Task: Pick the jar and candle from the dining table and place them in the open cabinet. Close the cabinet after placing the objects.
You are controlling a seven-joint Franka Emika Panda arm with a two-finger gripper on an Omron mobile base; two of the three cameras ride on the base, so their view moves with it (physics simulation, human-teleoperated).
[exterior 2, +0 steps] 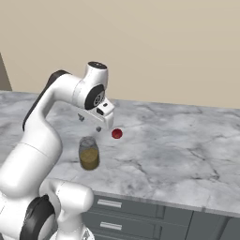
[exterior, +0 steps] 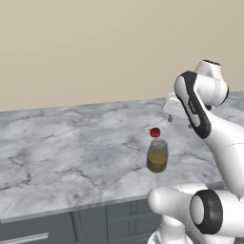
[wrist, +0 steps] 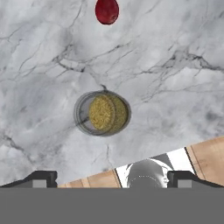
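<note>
A clear glass jar (exterior: 157, 156) with a grey-tinted lid and olive-brown filling in its lower half stands upright on the wide grey-white marble-veined table (exterior: 62, 152), not far from the table's front edge. Just behind it, a little farther from the edge and apart from it, lies a small red candle (exterior: 155, 132).

The white arm reaches over the table, and its hand (exterior 2: 89, 123) hangs above the jar with clear air between them, pointing down at the tabletop. In the right base view the hand sits just above and slightly behind the jar (exterior 2: 88, 153), with the red candle (exterior 2: 116, 133) off to its side. The two dark fingertips stand wide apart at the bottom of the hand view, and nothing lies between them: the hand (wrist: 112, 179) is released and grasps nothing.

From the hand view the jar (wrist: 102, 113) is seen from straight above as a round rim with the olive-brown filling showing through the lid, sitting roughly between the lines of the two fingertips but farther out along the table. The red candle (wrist: 107, 10) shows at the top edge of that view, well beyond the jar.

Below the tabletop, dark grey drawer fronts (exterior 2: 131, 213) with silver handles run along the front. A plain beige wall (exterior: 95, 47) rises behind the table.
</note>
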